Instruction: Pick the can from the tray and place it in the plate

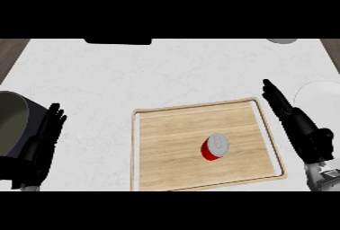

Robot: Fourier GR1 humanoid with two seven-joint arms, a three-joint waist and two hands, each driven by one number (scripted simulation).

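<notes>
A red can [214, 147] with a silver top stands upright on the wooden tray [172, 134], right of the tray's middle. The white plate [320, 95] lies at the right edge of the view, partly cut off. My right hand [297, 121] hovers just right of the tray's right rim with its fingers straight and pointing away, between the can and the plate, holding nothing. My left hand [41, 139] rests open at the lower left, fingers up, far from the can.
A dark round pot or bowl [10, 121] sits at the left edge beside my left hand. A black object [118, 41] lies at the counter's far edge and a grey round thing [282, 40] at the top right.
</notes>
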